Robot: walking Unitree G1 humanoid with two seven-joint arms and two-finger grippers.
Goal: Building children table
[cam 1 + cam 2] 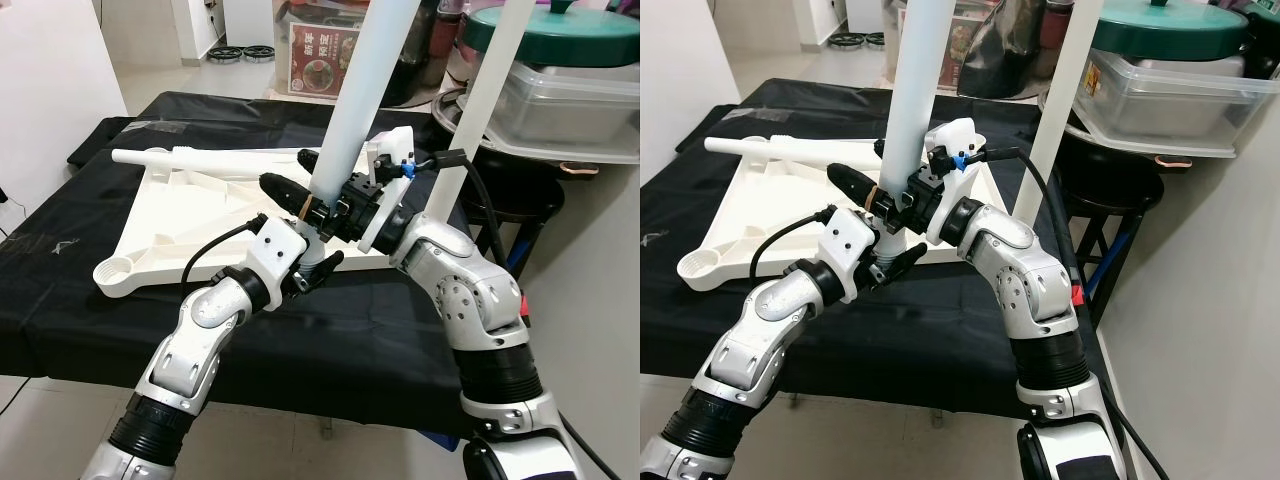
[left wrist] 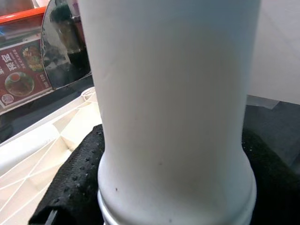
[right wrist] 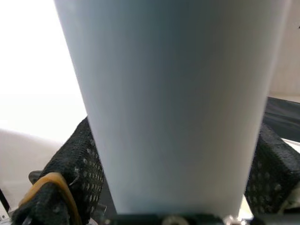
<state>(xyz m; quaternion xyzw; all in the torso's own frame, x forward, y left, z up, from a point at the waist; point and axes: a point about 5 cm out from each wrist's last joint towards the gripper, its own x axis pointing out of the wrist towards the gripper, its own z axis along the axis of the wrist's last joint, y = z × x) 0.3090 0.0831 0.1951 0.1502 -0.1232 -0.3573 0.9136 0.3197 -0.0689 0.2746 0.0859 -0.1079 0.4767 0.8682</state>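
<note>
A white table top lies upside down on the black-covered table. One white leg is upright in the air over its near edge, and both grippers hold it low down. My left gripper is shut on the leg's base, its black pads on either side of the tube. Just above, my right gripper is shut around the same leg; one finger carries a rubber band. A second leg stands at the near right corner. A third leg lies along the far edge.
An open leg socket sits at the top's near left corner. Stacked plastic containers with a green lid rest on a rack to the right, above a black stool. A printed box stands behind the table.
</note>
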